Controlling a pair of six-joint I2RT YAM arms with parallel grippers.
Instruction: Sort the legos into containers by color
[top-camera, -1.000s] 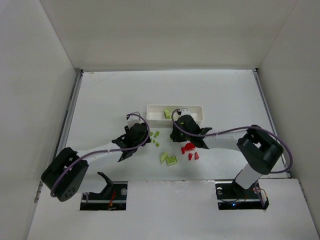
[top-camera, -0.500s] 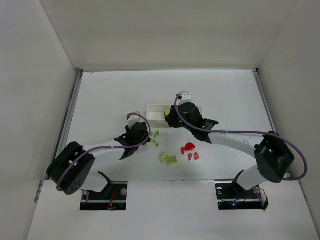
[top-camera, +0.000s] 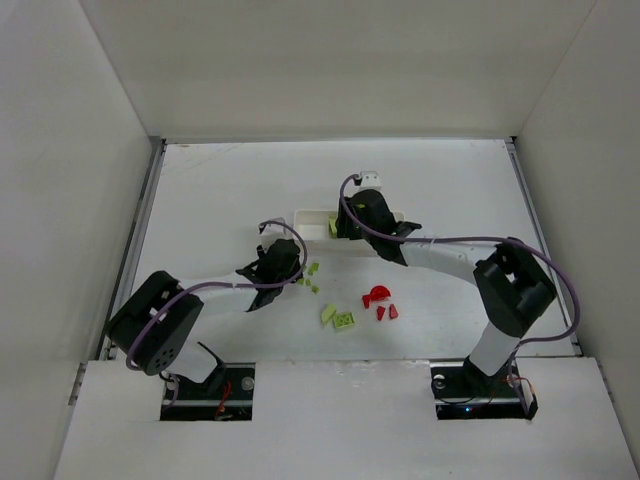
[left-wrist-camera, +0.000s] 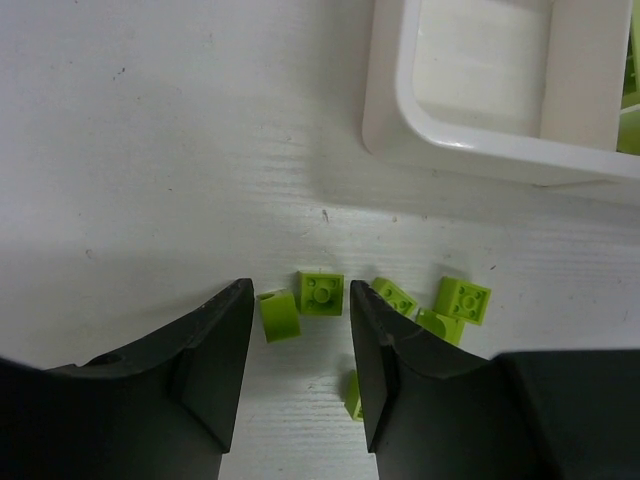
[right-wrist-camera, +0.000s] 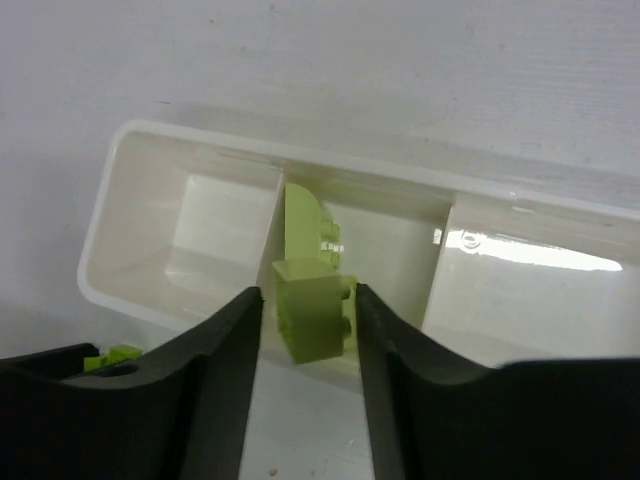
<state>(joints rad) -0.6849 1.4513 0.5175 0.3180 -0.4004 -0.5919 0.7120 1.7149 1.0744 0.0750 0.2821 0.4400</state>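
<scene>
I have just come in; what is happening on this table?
The right gripper releases a green brick over the middle compartment of the white tray, where another green brick already lies. The left gripper, open, hangs over loose green bricks on the table. The red pieces lie unsorted.

The top external camera sits high behind the arm bases and looks steeply down over the whole tabletop. Each wrist camera looks close along its own fingers. The left gripper view faces the tabletop, with a corner of the tray beyond its fingertips. The right gripper view faces the tray's compartments. All three views share the tray, and the green bricks at the left gripper's fingertips show from above too.
</scene>
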